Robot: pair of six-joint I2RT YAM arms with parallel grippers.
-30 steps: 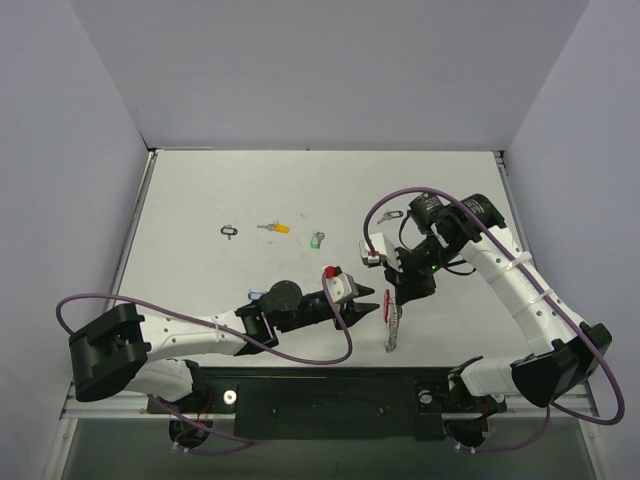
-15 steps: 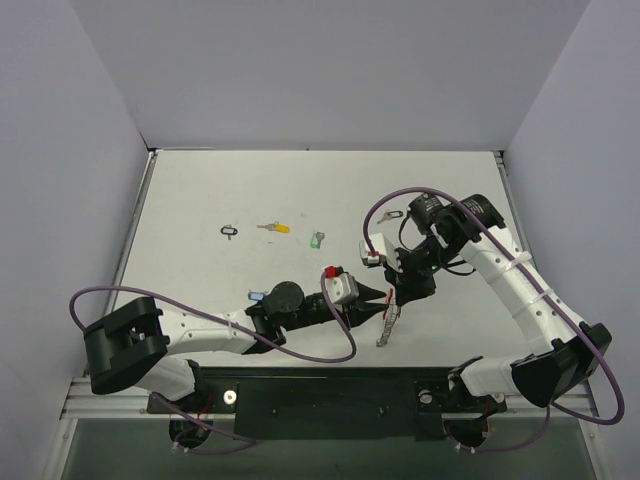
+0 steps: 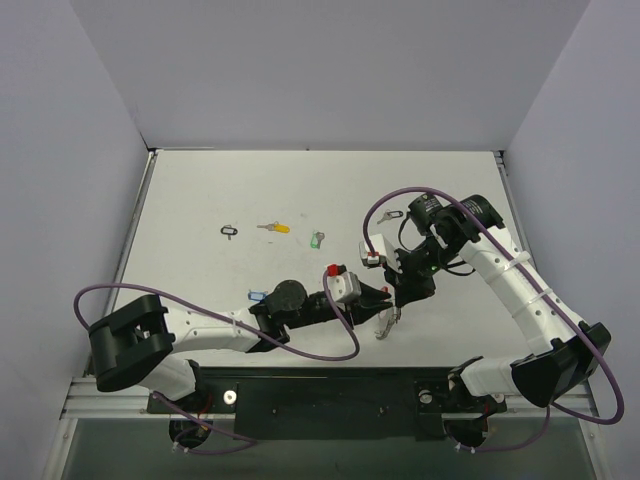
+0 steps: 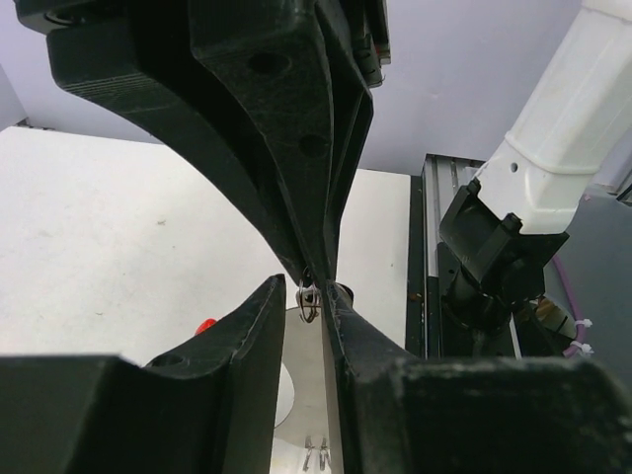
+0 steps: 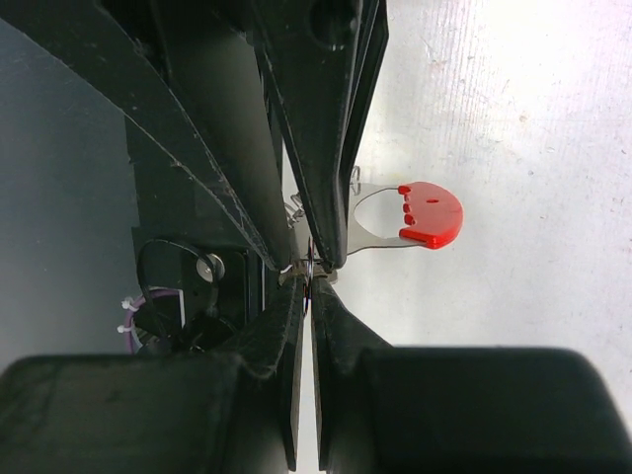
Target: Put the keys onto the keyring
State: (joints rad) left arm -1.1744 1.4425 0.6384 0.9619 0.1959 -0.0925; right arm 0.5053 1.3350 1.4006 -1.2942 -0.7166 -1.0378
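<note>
Nothing readable in any of the views tbh, no text, labels, brands or numbers. The little tags on the keys [image 3: 278, 228] are way too small from overhead to make out any print. The red tab of the keyring [image 5: 432, 212] shows up close in the right wrist view, and it only has a few small marks along its edge that I can't read as letters.

White arms [image 3: 205, 332]; black joints; purple cables [image 3: 425, 189].
</note>
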